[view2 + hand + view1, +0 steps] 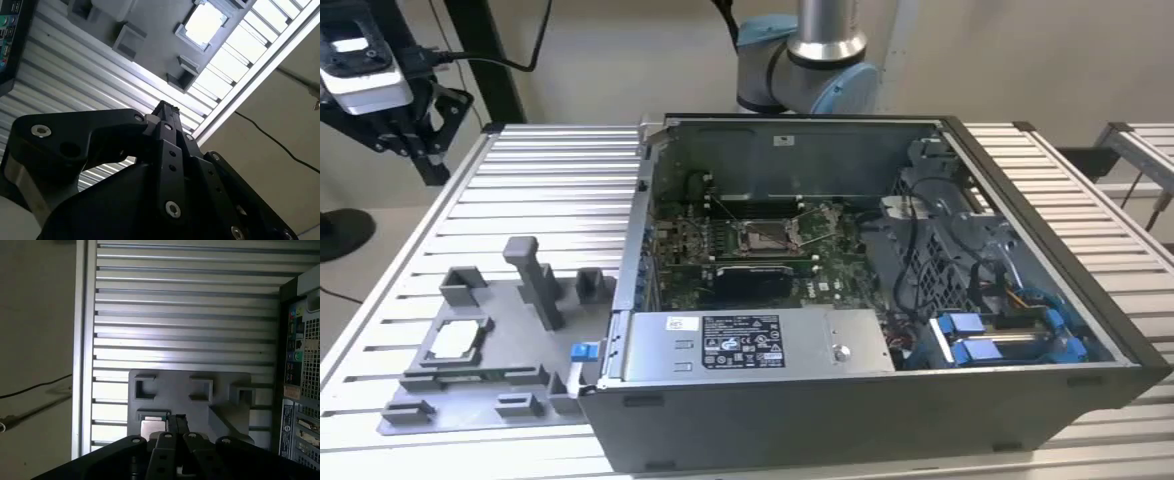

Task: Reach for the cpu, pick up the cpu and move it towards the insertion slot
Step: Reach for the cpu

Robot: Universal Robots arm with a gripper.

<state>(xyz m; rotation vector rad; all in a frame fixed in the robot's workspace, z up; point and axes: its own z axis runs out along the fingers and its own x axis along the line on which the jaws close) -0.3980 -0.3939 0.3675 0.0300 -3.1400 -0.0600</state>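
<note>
Fingers [173,424] pressed together; cpu [152,426] partly hidden.

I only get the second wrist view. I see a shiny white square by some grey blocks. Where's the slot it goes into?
Observer: In the exterior view, the insertion slot sits on the green board inside the open computer case. It is off to the exterior view's right of the cpu.
Operator: Is the gripper near that case?
Observer: No. The gripper hangs high at the exterior view's left, well apart from the case, shut and holding nothing.
Operator: What's beside the slot?
Observer: A black rectangular slot lies just below it on the same board.
</note>
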